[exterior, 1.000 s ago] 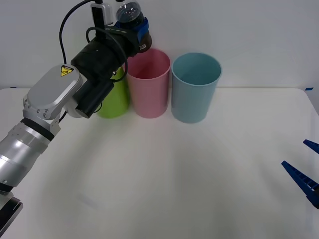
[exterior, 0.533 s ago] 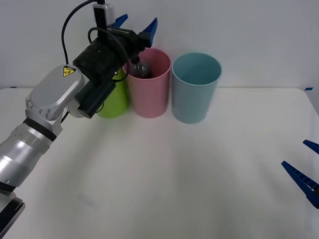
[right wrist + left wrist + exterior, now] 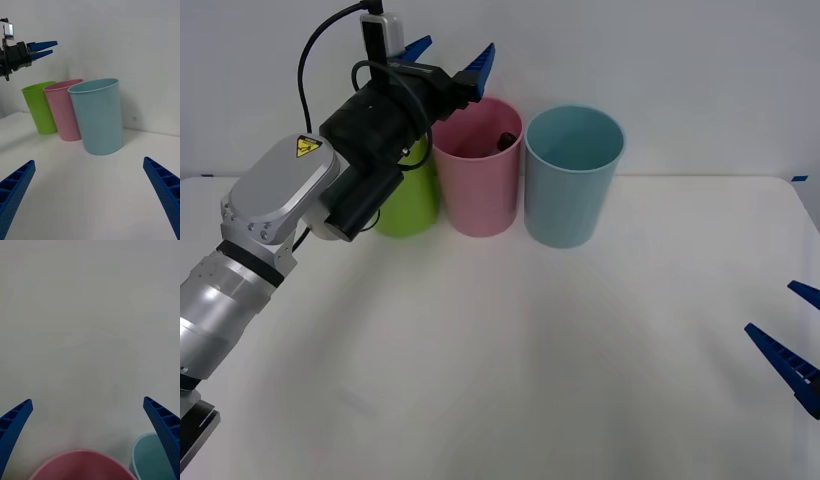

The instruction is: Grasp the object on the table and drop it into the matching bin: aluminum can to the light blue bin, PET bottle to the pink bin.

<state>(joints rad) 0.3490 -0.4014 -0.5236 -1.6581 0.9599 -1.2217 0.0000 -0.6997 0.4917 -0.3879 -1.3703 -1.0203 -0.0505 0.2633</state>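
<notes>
My left gripper [image 3: 448, 55] hangs open just above the rim of the pink bin [image 3: 478, 185], with nothing between its fingers. A small dark part of the PET bottle [image 3: 505, 138] shows inside that bin, against its right wall. The light blue bin [image 3: 572, 180] stands right beside the pink one on the white table [image 3: 510, 360]. In the left wrist view the open left gripper [image 3: 87, 401] sits over the pink bin's rim [image 3: 82, 459] and the light blue bin's rim [image 3: 152, 453]. My right gripper [image 3: 770, 308] rests open at the table's right edge.
A lime green bin [image 3: 408, 205] stands at the left end of the row, partly behind my left arm. The right wrist view shows the same row: green bin [image 3: 39, 108], pink bin [image 3: 63, 112], light blue bin [image 3: 99, 116]. A plain wall rises close behind them.
One second ago my left gripper held the bottle above the pink bin. It opened, and the bottle dropped into the bin and sank lower. The right arm stayed still.
</notes>
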